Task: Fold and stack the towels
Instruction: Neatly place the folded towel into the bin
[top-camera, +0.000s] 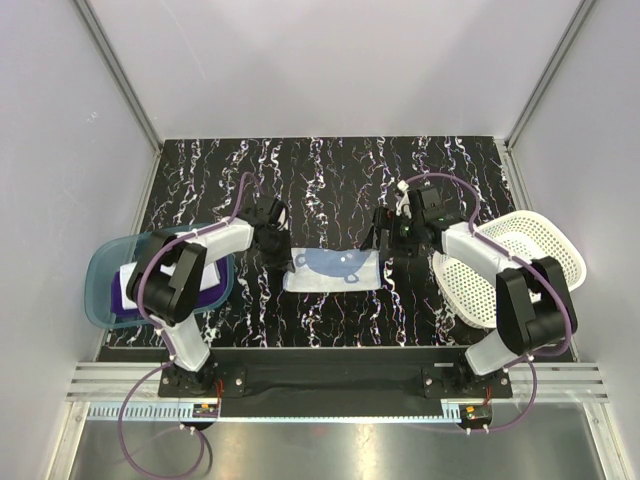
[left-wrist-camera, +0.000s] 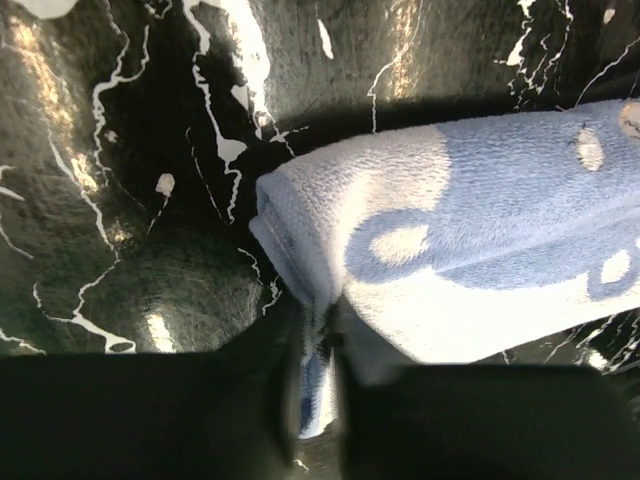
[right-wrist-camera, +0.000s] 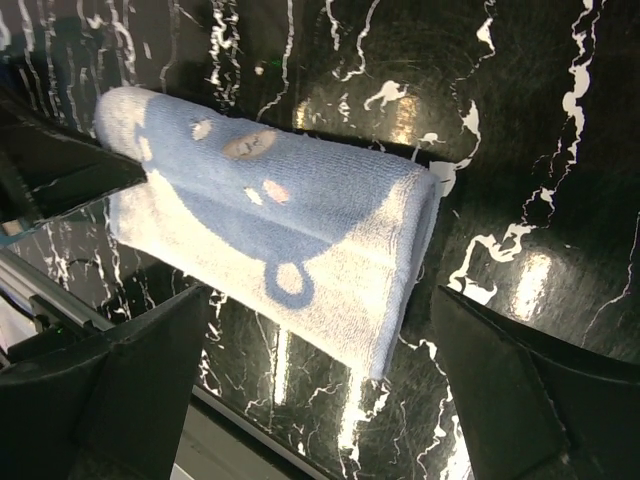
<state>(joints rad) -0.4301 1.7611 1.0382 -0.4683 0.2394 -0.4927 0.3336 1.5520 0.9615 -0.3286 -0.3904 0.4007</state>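
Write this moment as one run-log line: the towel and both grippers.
light blue towel: folded, on table | left gripper: shut on one end | right gripper: open over other end, not holding

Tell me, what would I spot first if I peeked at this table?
A folded light blue towel lies in the middle of the shiny black marbled table. The left claw pinches one end, while the right claw gapes wide open at the other. A teal tub sits at the left, a white holey basket at the right.

Teal tub (top-camera: 98, 285) at table (top-camera: 330, 170) left edge; white perforated basket (top-camera: 540, 245) right.
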